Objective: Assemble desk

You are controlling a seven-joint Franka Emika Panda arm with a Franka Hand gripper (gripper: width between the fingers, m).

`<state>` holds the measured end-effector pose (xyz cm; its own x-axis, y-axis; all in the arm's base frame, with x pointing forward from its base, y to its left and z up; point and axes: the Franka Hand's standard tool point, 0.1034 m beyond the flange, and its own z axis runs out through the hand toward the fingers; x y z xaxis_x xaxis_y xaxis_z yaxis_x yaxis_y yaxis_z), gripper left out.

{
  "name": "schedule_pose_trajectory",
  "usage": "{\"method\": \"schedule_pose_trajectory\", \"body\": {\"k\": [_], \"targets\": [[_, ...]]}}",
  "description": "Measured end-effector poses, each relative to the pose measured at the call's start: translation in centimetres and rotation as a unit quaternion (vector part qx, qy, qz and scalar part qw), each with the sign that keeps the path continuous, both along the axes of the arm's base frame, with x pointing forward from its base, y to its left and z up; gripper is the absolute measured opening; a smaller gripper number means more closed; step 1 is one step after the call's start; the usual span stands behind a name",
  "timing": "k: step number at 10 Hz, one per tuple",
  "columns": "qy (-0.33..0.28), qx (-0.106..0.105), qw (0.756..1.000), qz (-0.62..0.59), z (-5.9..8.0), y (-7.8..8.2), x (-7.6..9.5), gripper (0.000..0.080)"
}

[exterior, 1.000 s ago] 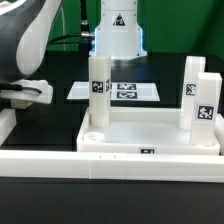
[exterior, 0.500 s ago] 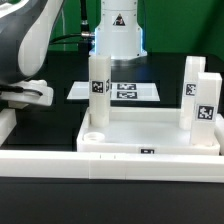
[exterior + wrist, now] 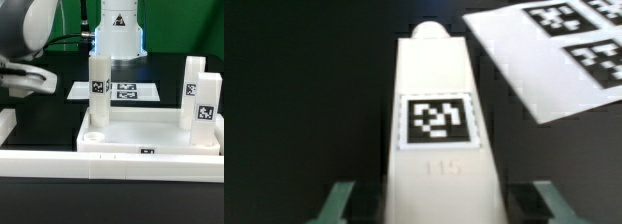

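Desk top (image 3: 150, 135) sits on the black table (image 3: 60, 110) at the exterior view's right, three tagged legs (image 3: 98, 85) upright in its corner sockets and one near socket (image 3: 92, 131) empty; the arm is off at the left edge, its claw unclear here. Wrist view shows the claw (image 3: 441, 195) clenched around a fourth leg (image 3: 438, 110), with the marker board (image 3: 553, 55) beside it. I'd lift straight, keep the leg square, then seat it in the free socket.

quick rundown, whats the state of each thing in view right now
gripper: shut on a leg
held leg: between the fingers, tag showing
desk top: flat, three legs upright in it, near-left socket empty
marker board: flat on the table
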<state>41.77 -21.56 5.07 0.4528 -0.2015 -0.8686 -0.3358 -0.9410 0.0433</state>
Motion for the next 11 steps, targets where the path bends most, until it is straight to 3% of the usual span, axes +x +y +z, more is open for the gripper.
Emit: {"method": "schedule_pose_trajectory", "body": {"k": [2,3,6,7,9,11], "targets": [[0.010,-0.036,0.999,-0.024,1.8,0.8,0.9,0.0288],[0.005,-0.037,0.999,-0.024,2.0,0.7,1.1,0.0289],[-0.014,-0.046,0.999,-0.020,1.5,0.3,1.6,0.0290],[-0.051,-0.058,0.997,-0.011,1.3,0.1,2.5,0.0290],[-0.090,-0.078,0.993,-0.015,3.7,2.2,3.7,0.0290],[-0.168,-0.093,0.981,-0.011,6.2,3.9,6.2,0.0290]]}}
